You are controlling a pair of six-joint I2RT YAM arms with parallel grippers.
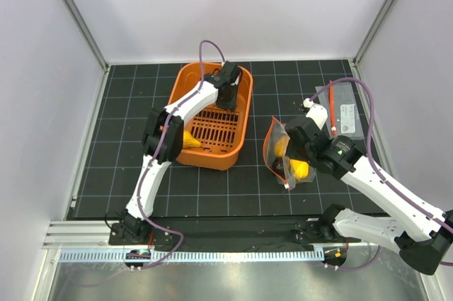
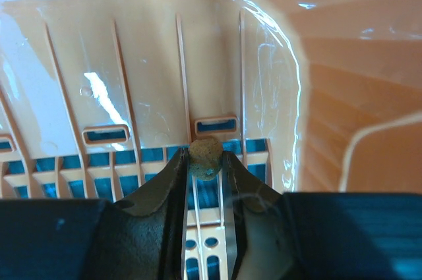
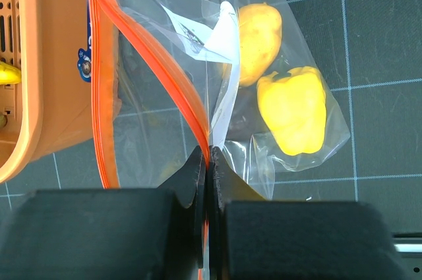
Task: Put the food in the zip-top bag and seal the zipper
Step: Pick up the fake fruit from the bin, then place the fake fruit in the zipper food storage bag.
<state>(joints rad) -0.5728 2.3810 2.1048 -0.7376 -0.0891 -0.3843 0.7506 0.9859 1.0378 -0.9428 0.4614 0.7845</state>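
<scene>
Orange plastic forms the basket (image 1: 212, 159) in the middle of the dark gridded mat (image 1: 106, 145). Its slotted floor and steep walls hem in the left gripper (image 2: 206, 161), which is down inside near the far wall. The left fingers press on either side of a small round brown piece of food (image 2: 206, 150). A yellow piece (image 1: 190, 141) lies at the basket's near left corner, partly under the arm.

Just beside the basket on the right is the zip-top bag (image 3: 151, 141), its mouth gaping. The right gripper (image 3: 208, 159) has its fingers pressed together on one lip, right at the red-orange zipper (image 3: 158, 69). Inside the bag lie a yellow pepper (image 3: 293, 109) and a yellow lumpy piece (image 3: 259, 29).

A white printed slip (image 3: 198, 33) on the bag and a blue sticker (image 3: 86, 62) on the basket wall are too small to read. A second clear pouch (image 1: 345, 113) with a white label lies flat at the far right, and its print cannot be read either.
</scene>
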